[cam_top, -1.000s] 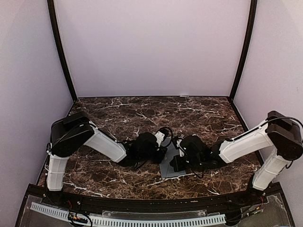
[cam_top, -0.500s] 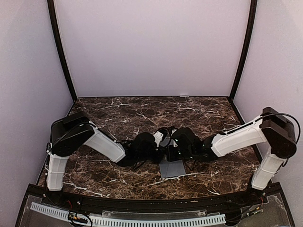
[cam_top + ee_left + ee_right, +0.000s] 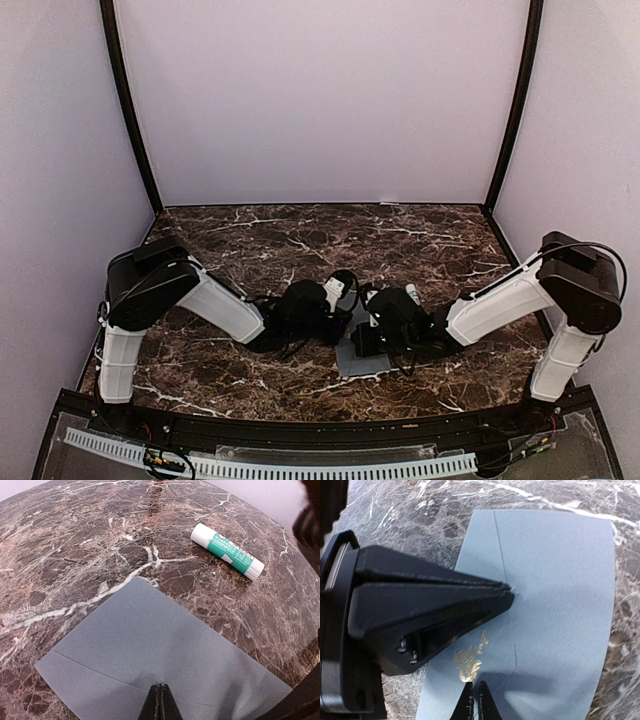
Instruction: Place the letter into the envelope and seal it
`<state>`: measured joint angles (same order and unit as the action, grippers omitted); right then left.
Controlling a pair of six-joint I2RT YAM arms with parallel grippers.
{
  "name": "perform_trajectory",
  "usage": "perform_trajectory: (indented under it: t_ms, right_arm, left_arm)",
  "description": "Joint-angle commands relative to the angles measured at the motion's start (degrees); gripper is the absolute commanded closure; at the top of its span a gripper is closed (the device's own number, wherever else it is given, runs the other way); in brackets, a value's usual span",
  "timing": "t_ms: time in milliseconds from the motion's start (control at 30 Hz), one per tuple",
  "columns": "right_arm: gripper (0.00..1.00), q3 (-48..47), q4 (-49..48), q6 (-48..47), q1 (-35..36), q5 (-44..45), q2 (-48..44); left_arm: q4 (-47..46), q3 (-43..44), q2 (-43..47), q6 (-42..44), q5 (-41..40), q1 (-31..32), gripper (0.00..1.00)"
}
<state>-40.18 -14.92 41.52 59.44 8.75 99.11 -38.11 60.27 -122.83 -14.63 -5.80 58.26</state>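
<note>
Blue-grey envelope [image 3: 150,650] lies flat. Left claw [image 3: 160,700] and right claw [image 3: 474,700] are both closed and empty, tips at its surface. Step is probably sealing; next, press along the flap seam.

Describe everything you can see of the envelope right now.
The envelope is a blue-grey matte paper rectangle lying flat on the marble table. Straight fold creases cross it, and a small gold emblem is printed near them. The left gripper, jaws shut, presses its tip on a crease. The right gripper, also shut, is just over it.
</note>
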Motion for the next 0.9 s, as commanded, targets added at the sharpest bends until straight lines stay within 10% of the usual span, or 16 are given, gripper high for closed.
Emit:
perform_trajectory:
  t_ms: [0,567,867]
  right_arm:
    - [0.97,2.8,1.0,1.2,2.7,-4.6,0.2]
    - [0.97,2.1,5.3,4.8,10.4,-2.6,-2.9]
    - [0.93,0.4,9.5,4.4,8.2,13.5,-11.0]
  left_arm:
    - [4.4,-1.8,-0.3,-0.4,0.4,-0.2,1.0]
    - [3.7,-2.3,-0.1,-0.5,0.7,-0.2,1.0]
    - [0.9,-3.9,1.4,-0.6,4.0,-0.2,1.0]
